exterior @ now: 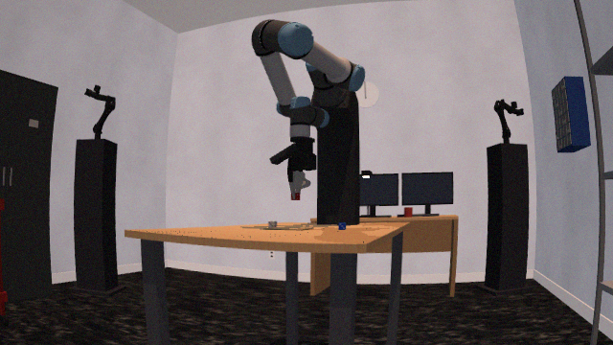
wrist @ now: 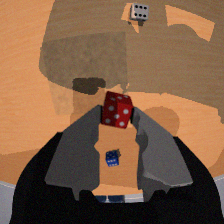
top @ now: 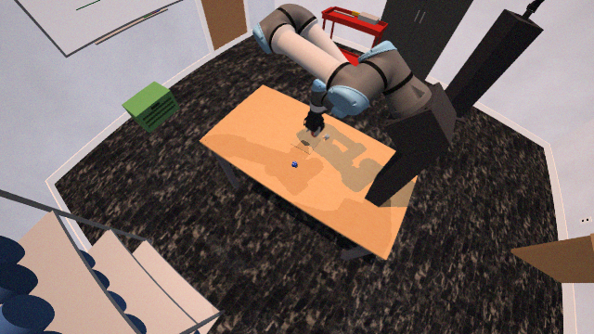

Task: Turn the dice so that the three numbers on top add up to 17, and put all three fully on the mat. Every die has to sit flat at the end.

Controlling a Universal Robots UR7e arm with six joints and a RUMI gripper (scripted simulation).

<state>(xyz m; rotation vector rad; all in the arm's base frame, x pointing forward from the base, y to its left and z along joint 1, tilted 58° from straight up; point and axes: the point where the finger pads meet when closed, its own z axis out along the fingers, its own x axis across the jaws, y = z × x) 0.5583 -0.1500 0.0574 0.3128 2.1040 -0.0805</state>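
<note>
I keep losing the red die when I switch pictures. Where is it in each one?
Top: red die is a tiny speck under the gripper, above the table by the mat.
Exterior: red die hangs in the fingertips, well above the table.
Wrist: red die sits mid-picture, pinched between the grey fingers.
Shared landmark: the blue die on the table.

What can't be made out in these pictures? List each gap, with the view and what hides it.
- Red die, clamped in the gripper: its up-facing number; wrist view shows it tilted, other views too small.
- Blue die: pips blurred in wrist view, a speck from the top.
- White die: whether it sits on the mat; edges too faint in every view.
</note>
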